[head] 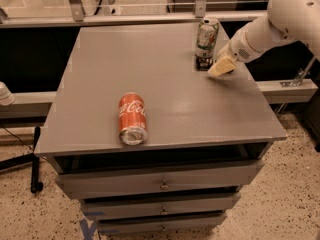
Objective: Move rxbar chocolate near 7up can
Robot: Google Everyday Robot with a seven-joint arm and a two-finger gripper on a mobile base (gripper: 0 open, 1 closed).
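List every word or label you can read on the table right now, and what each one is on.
"Coca-Cola": white script on the red drink can lying on its side near the grey table front edge.
Pale white-and-green upright can: print too blurred to read.
Small black-wrapped bar beside it: lettering unreadable.
Gripper, just right of the bar: no markings visible.

The pale cream, blocky gripper (220,66) is low over the far right part of the flat grey surface (150,74). Right behind it comes a smooth white wrist (252,39), shaped like a fat tube, with a small dotted patch. Further up sits a big round white joint (295,9).
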